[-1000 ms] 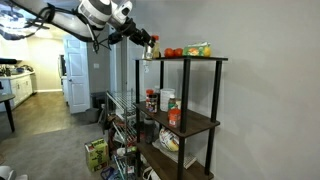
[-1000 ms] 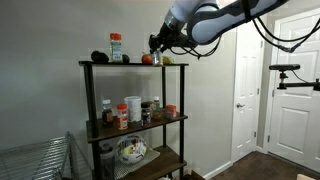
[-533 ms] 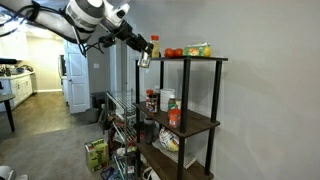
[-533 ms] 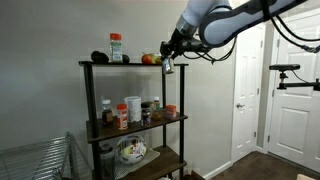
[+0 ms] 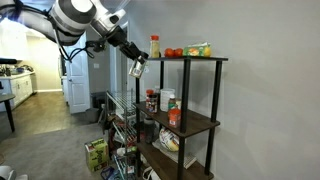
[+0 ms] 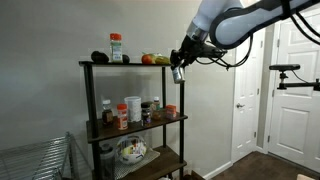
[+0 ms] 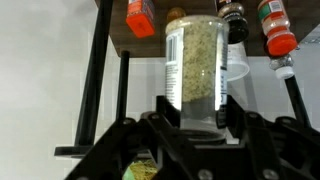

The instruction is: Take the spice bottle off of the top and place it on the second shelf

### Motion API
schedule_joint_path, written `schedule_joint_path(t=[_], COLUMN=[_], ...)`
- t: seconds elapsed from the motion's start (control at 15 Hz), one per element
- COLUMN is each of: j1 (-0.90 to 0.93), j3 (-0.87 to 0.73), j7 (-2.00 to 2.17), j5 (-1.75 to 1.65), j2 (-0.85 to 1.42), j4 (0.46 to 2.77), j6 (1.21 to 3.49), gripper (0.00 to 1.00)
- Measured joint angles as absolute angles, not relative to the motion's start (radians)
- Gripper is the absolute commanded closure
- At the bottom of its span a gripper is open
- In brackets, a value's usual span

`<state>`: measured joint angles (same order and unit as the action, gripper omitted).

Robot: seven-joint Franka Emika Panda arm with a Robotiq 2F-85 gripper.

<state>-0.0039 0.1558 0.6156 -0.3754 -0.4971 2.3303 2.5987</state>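
The gripper (image 5: 136, 68) is clenched on the spice bottle (image 7: 196, 65), held in open air just off the end of the top board (image 5: 187, 58) and a little below it — evidently clear of it for lowering toward the second shelf (image 6: 150, 125).

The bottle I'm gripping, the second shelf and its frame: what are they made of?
The spice bottle: clear glass or plastic, glossy; pale flakes show through beside a white label. The second shelf: dark brown wood or laminate, matte, no grain discernible. The frame: thin black posts, probably painted metal.
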Motion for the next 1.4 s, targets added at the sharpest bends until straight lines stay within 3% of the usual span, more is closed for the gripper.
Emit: schedule_joint_path(t=[0.27, 0.33, 1.07, 1.13, 1.4], j1=[-0.045, -0.059, -0.083, -0.083, -0.092], j3=[0.161, 0.161, 0.161, 0.161, 0.173], j7=[0.612, 0.610, 0.598, 0.598, 0.598], j5=[-0.368, -0.368, -0.368, -0.368, -0.368], j2=[-0.487, -0.480, -0.453, -0.453, -0.447], j4=[2.375, 2.381, 2.387, 2.387, 2.391], j6=[2.614, 2.620, 2.638, 2.638, 2.636], gripper=[0.68, 0.43, 0.43, 0.68, 0.68])
